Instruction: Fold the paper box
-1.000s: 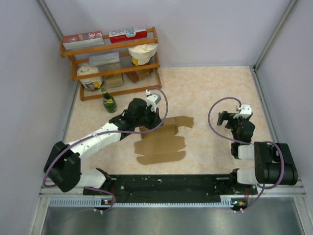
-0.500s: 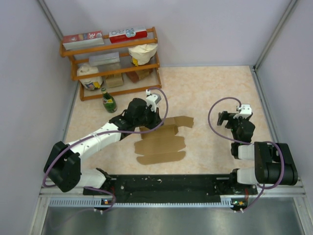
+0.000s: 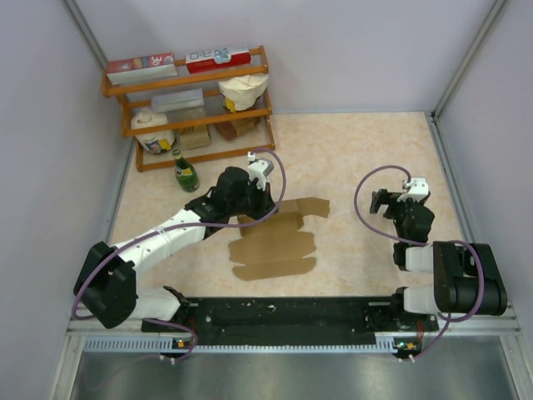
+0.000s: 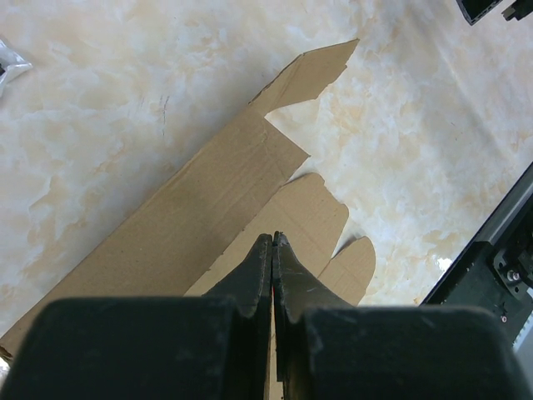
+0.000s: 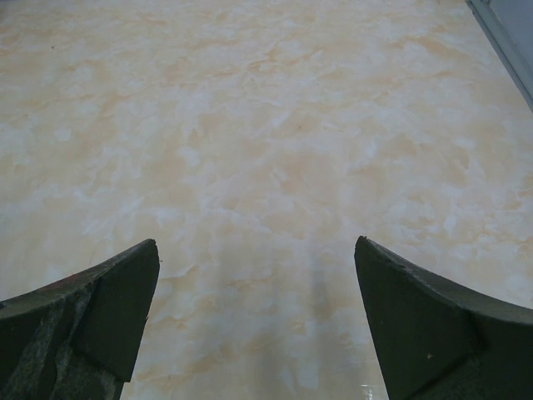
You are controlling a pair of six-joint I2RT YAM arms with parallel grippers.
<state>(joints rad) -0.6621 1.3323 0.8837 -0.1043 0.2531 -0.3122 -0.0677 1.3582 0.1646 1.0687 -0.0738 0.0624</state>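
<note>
**Top external: no movement, no fold begun**

Top external: shows the paper box (image 3: 275,247) flat and unfolded mid-worktop (image 3: 350,154), with the left gripper (image 3: 255,202) above its far edge exactly as a second ago and the right gripper (image 3: 383,202) well apart.
Left wrist: adds jaws pressed shut, tips well above the cardboard, nothing visibly pinched.
Right wrist: adds jaws wide over worktop only.

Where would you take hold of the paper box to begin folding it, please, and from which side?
Probably the narrow end flap jutting out rightward, approached from the right with the open right claw. The paper box lies flat, so only edges offer a pinch, and that flap has bare table around it. The left claw is shut over the box's far left part.
</note>
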